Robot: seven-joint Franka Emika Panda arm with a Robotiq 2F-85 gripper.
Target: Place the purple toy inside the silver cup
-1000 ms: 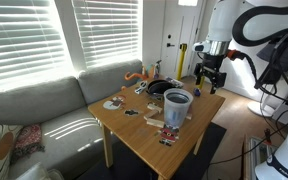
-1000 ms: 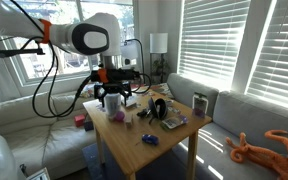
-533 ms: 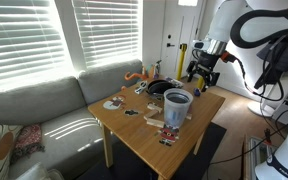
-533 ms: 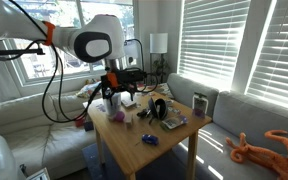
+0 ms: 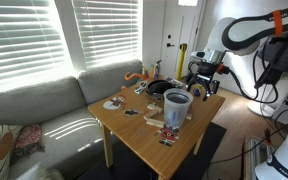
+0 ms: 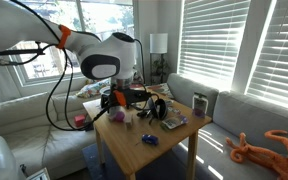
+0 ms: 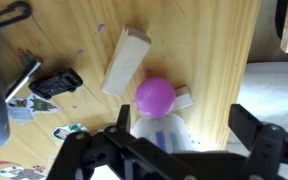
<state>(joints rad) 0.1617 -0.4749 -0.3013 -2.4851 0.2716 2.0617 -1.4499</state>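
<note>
The purple toy (image 7: 155, 95) is a round magenta-purple ball beside a pale, bluish-white cup. It stands on the wooden table near the edge and also shows in an exterior view (image 6: 116, 117). My gripper (image 7: 182, 122) is open and empty. It hovers just above the toy, its dark fingers apart to either side. The gripper shows in both exterior views (image 5: 201, 88) (image 6: 118, 100). The silver cup (image 5: 177, 106) is tall, grey, upright and dark inside. The gripper overlaps it in one exterior view (image 6: 199, 103).
A pale wooden block (image 7: 124, 62) and a small black object (image 7: 54, 82) lie close to the toy. A low dark bowl (image 5: 159, 88) and scattered small items sit mid-table. The table edge (image 7: 256, 60) runs beside the toy. A grey sofa (image 5: 44, 110) adjoins the table.
The arm has swung down and in over the table corner. The gripper now hangs lower, above the purple toy. The objects on the table have not moved.
</note>
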